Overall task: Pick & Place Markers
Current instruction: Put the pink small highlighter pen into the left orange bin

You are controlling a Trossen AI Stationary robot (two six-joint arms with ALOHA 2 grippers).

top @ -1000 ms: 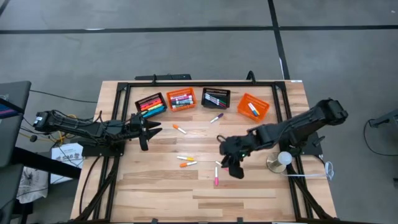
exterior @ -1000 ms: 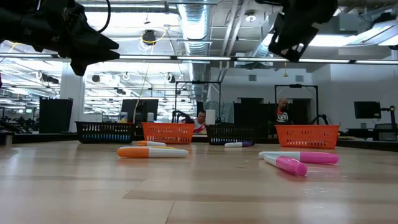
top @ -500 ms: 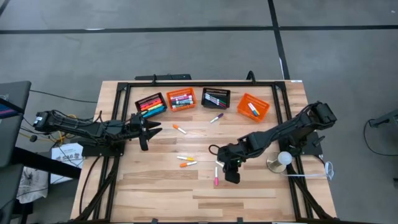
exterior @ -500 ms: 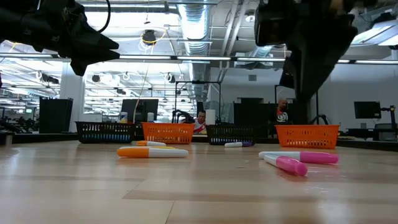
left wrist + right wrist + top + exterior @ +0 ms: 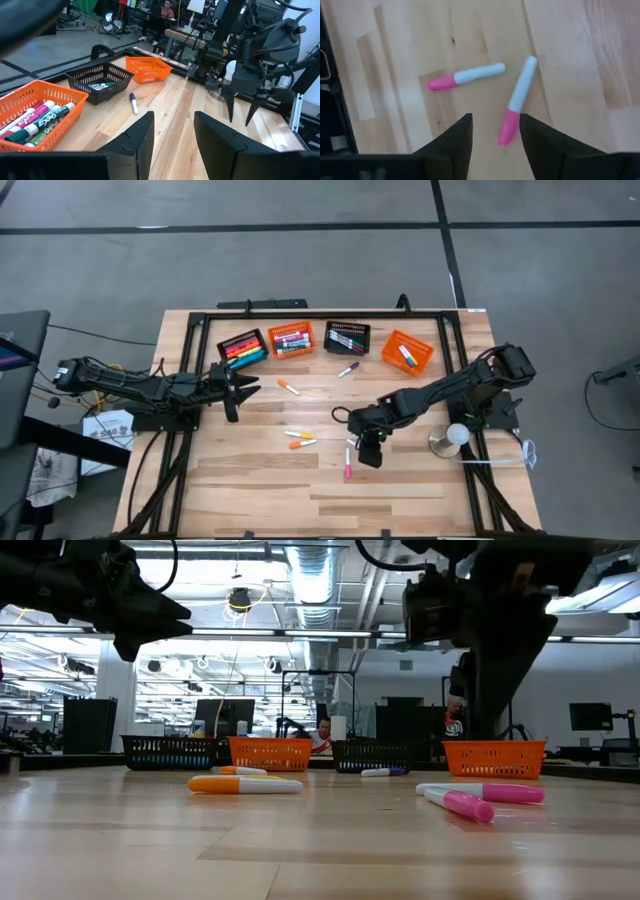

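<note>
Right gripper (image 5: 492, 131) having descended over two pink-capped markers (image 5: 516, 101), fingers parted, grasping nothing, left gripper (image 5: 243, 388) waiting near baskets (image 5: 243, 347), fingers parted, empty.

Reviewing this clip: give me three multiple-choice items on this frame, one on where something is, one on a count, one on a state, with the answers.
1. The right end effector hangs over:
A. two pink-capped markers
B. an orange basket
C. the table edge

2. Baskets along the far side of the table:
A. two
B. four
C. six

3. The right end effector's fingers are:
A. shut on a marker
B. open and empty
C. pressed flat on the wood

Answers: 1 A, its wrist view looks down on them; 2 B, the high view shows black, orange, black, orange; 3 B, a gap shows between them.
</note>
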